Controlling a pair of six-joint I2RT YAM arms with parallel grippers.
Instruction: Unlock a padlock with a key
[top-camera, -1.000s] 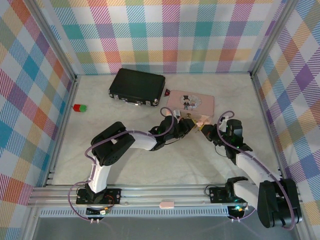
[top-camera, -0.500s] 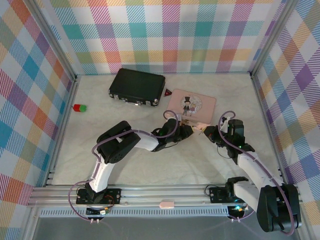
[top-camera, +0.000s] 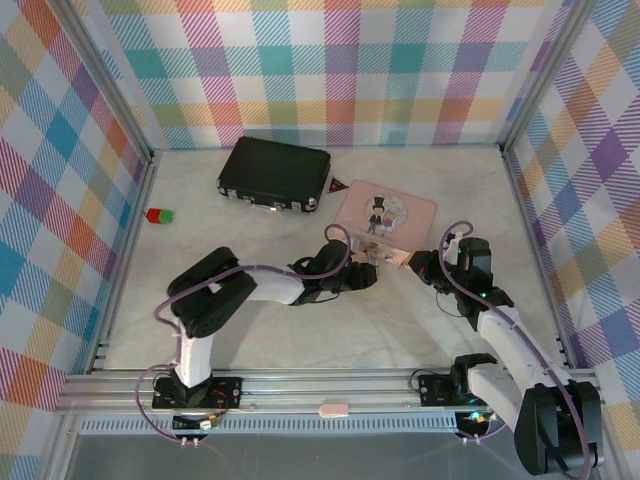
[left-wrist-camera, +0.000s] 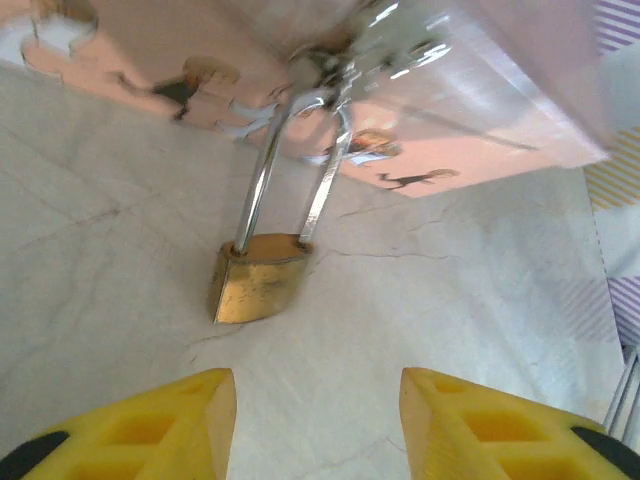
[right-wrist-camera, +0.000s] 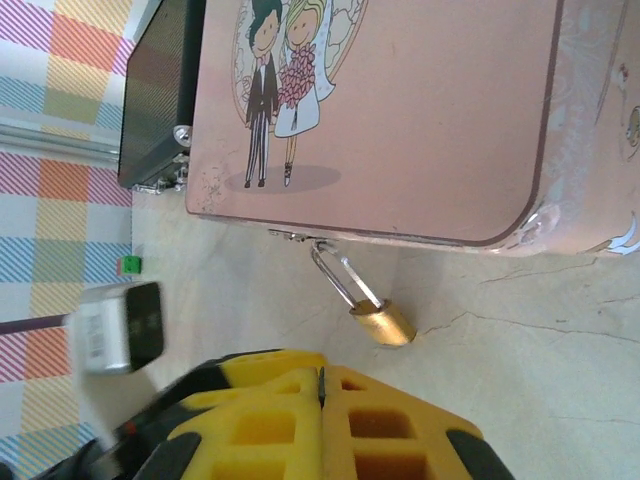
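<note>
Padlock of hard brass, hooked by thin shackle through clasp on near edge of pink box, body down on tabletop; judged light and slick, best pinched across flat sides. Just short of it, left gripper spread wider than the brass, holding nothing. Right gripper, also off box's near edge, pressed shut, key perhaps hidden between fingers.
</note>
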